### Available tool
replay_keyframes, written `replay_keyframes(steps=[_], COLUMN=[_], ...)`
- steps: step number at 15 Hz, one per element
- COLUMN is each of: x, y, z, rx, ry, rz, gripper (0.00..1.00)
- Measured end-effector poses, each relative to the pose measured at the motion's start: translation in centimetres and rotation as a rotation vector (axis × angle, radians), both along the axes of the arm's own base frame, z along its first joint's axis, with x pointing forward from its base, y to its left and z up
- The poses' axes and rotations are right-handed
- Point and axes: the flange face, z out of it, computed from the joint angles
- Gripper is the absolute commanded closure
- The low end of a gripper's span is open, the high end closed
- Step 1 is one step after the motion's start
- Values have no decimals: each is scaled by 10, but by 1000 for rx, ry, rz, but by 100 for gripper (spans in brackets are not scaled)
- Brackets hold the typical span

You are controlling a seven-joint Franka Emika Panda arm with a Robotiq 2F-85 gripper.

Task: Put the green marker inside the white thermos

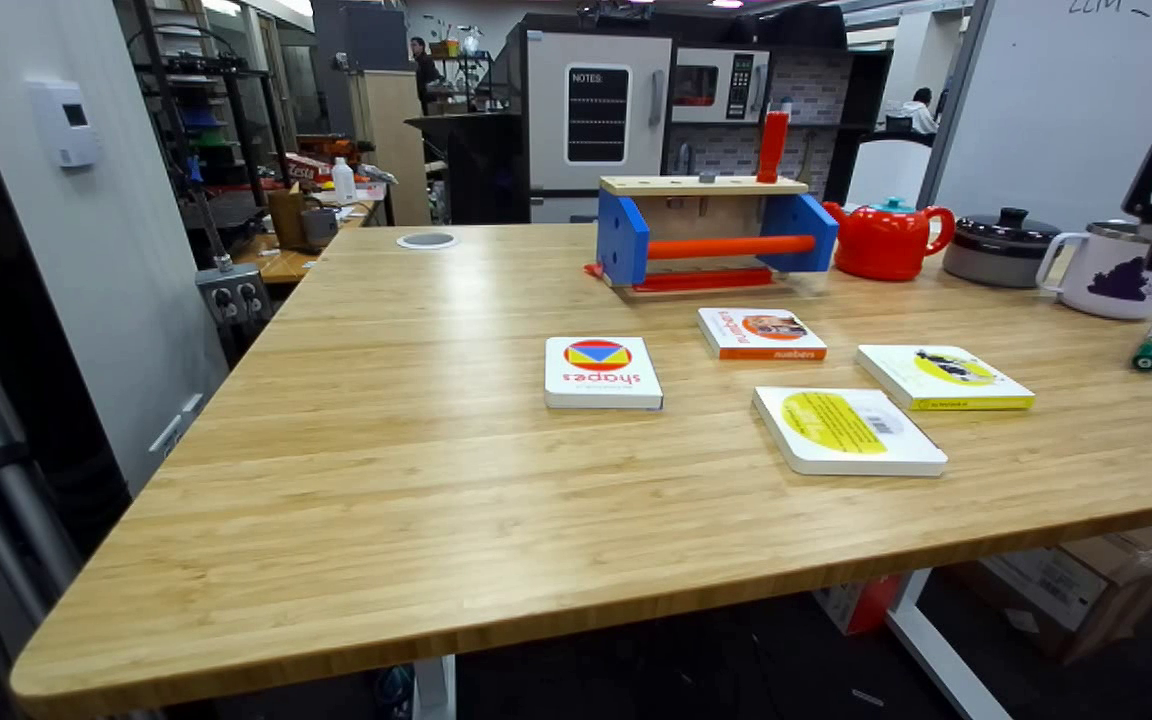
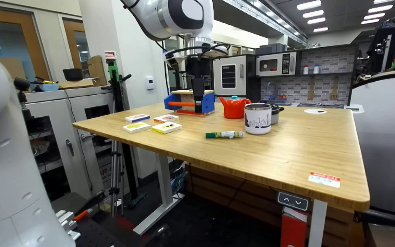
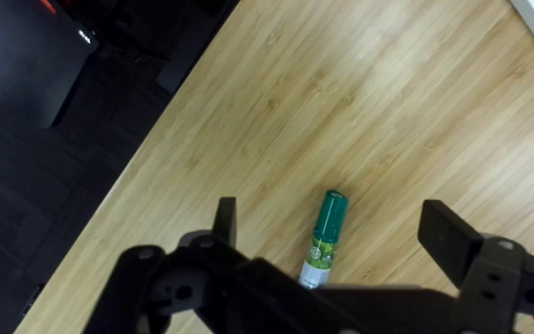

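The wooden table [image 2: 303, 154] spreads out beneath the fingers [image 3: 452, 246], and the white robot arm [image 2: 180, 20] rises above them. The gripper [image 3: 329, 218] is released, its two fingers spread wide and clear of the table. To the left of the fingers in an exterior view stand the toy bench [image 1: 731, 246], with blue ends and an orange bar, then the red teapot [image 1: 881, 243], then the grey pot [image 1: 998, 258] under its black lid. The white thermos [image 2: 257, 120] sits upright, off to the right of the fingers in an exterior view. Four board books [image 1: 848, 432] lie flat, lower than the fingers and to their left in both exterior views; a corner of one shows in the wrist view, up past the finger at the right. Last, the green marker [image 3: 325, 232] lies on the table below the fingers, seen between them in the wrist view, touching neither, near the thermos.
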Motion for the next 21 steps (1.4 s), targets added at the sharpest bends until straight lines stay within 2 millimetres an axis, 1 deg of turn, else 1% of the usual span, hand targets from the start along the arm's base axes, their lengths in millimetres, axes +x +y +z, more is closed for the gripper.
replay_keyframes(steps=[3, 16, 21], x=[2, 3, 6], y=[-3, -5, -6], z=[0, -1, -2], rx=[-8, -10, -12], ry=[3, 3, 4], rz=[-120, -138, -148], gripper=[0, 0, 0])
